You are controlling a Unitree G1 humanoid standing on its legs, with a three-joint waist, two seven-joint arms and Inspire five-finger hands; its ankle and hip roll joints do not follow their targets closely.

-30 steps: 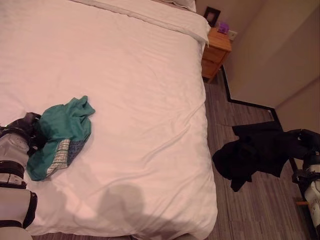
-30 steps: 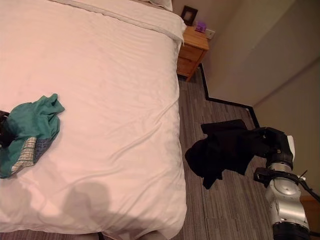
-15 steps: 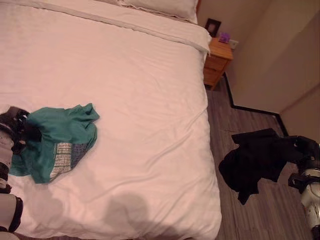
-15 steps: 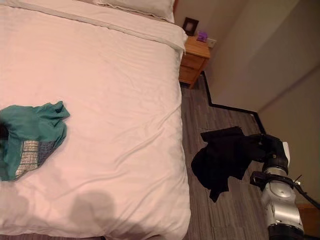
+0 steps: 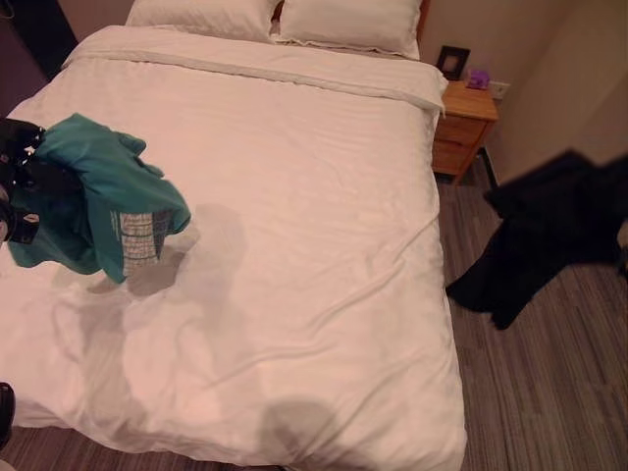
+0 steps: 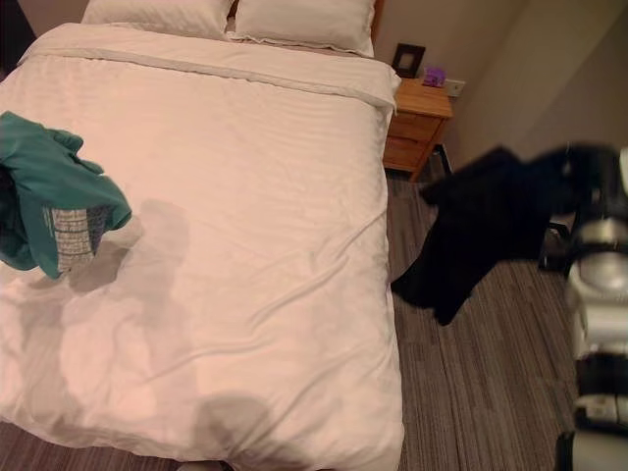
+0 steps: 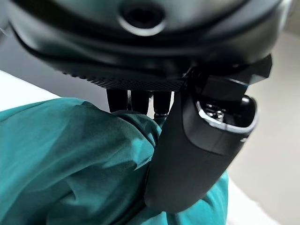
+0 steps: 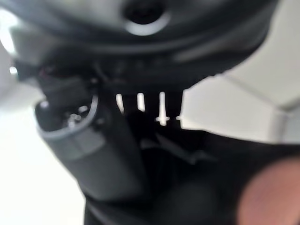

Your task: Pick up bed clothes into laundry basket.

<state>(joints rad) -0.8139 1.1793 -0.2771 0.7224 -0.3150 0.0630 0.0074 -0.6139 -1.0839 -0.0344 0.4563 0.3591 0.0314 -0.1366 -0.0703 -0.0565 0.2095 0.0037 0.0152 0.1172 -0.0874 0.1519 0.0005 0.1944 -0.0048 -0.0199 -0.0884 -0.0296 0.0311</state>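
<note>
A teal garment [image 5: 103, 196] with a checked patch hangs above the left side of the white bed [image 5: 294, 245], lifted clear of the sheet. My left hand [image 5: 22, 157] is shut on it at the left edge; in the left wrist view the thumb [image 7: 197, 150] presses into the teal cloth [image 7: 75, 164]. A black garment [image 6: 481, 226] dangles over the floor to the right of the bed, held by my right hand [image 6: 594, 172]. The right wrist view has the dark cloth [image 8: 178, 187] bunched under the thumb [image 8: 89, 150].
Two pillows [image 5: 343, 22] lie at the head of the bed. A wooden nightstand [image 5: 463, 123] with a dark frame and a purple object stands at the far right corner by the wall. Grey plank floor [image 5: 549, 392] runs along the bed's right side.
My left hand has lifted the teal garment off the sheet. The right hand has raised the black garment higher. The camera has tilted up, bringing the pillows into sight.
</note>
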